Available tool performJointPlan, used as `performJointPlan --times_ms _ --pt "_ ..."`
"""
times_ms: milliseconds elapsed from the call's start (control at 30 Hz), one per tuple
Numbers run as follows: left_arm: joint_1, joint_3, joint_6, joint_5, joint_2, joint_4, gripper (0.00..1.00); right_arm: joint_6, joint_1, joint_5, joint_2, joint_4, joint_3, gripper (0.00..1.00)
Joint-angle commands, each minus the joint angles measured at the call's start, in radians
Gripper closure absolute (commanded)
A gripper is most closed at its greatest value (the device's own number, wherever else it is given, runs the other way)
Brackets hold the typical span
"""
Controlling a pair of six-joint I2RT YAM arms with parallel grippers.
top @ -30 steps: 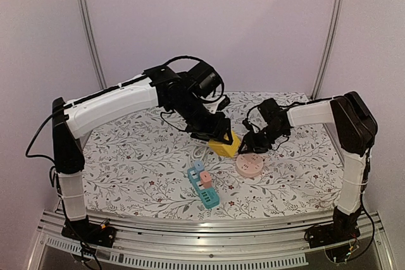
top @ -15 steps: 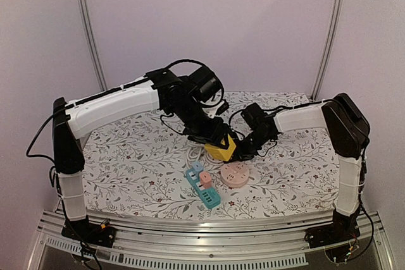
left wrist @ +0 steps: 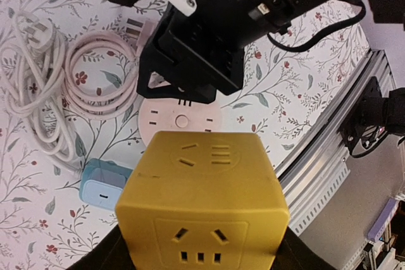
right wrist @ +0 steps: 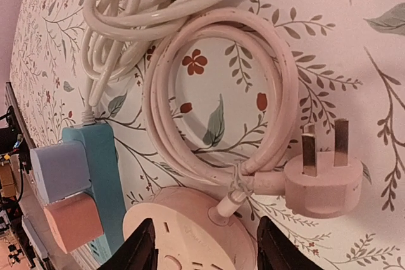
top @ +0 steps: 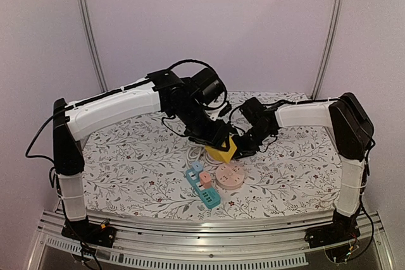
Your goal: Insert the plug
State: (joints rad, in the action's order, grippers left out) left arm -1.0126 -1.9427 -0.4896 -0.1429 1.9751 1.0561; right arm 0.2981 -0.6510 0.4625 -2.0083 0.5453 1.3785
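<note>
My left gripper point(top: 217, 139) is shut on a yellow cube socket point(top: 223, 150) and holds it above the cloth; in the left wrist view the cube point(left wrist: 202, 200) fills the lower middle, between the dark fingers point(left wrist: 111, 252). A pink round power strip point(top: 230, 176) lies below it, with its coiled pink cable point(right wrist: 221, 93) and pink two-pin plug point(right wrist: 323, 181) lying flat on the cloth. My right gripper point(top: 245, 145) is open and empty, close to the right of the cube. In the right wrist view its fingers point(right wrist: 142, 248) stand over the round strip point(right wrist: 190, 238).
A teal power strip point(top: 204, 188) with a purple and a pink adapter lies left of the round strip. A bundled white cable point(left wrist: 38, 99) with a white plug lies behind it. The table's front rail point(top: 209, 226) is near.
My right gripper has moved left, up to the yellow cube. The pink round strip has slid left toward the teal strip. The left gripper and cube shifted slightly.
</note>
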Motion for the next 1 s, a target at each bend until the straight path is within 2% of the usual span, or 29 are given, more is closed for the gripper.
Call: performJointPlan --times_ms 0,100,233,400,433,467,667,833,967 --pt "-0.014 -0.048 0.027 0.023 -0.003 -0.008 1.00 0.035 0.021 -0.056 0.122 0.037 0.010 0.46" --pt "-0.016 -0.056 0.032 0.028 0.001 -0.008 1.00 0.045 0.039 -0.083 0.161 0.061 0.014 0.43" --pt "-0.018 -0.064 0.048 0.033 0.002 -0.010 1.00 0.062 0.061 -0.149 0.228 0.093 0.017 0.33" --pt "-0.020 -0.084 0.068 0.025 0.014 -0.010 1.00 0.114 0.097 -0.269 0.305 0.148 0.000 0.14" --pt "-0.020 -0.090 0.071 0.020 0.019 -0.009 1.00 0.124 0.105 -0.297 0.318 0.161 -0.010 0.06" --pt "-0.021 -0.097 0.077 0.018 0.025 -0.009 1.00 0.137 0.113 -0.321 0.341 0.169 -0.023 0.02" --pt "-0.027 -0.162 0.116 0.012 0.092 0.029 1.00 0.208 0.180 -0.362 0.457 0.182 -0.154 0.01" --pt "-0.030 -0.274 0.189 0.008 0.184 0.122 1.00 0.232 0.194 -0.355 0.526 0.181 -0.232 0.01" --pt "-0.027 -0.320 0.226 -0.111 0.237 0.143 1.00 0.249 0.195 -0.348 0.558 0.189 -0.269 0.01"
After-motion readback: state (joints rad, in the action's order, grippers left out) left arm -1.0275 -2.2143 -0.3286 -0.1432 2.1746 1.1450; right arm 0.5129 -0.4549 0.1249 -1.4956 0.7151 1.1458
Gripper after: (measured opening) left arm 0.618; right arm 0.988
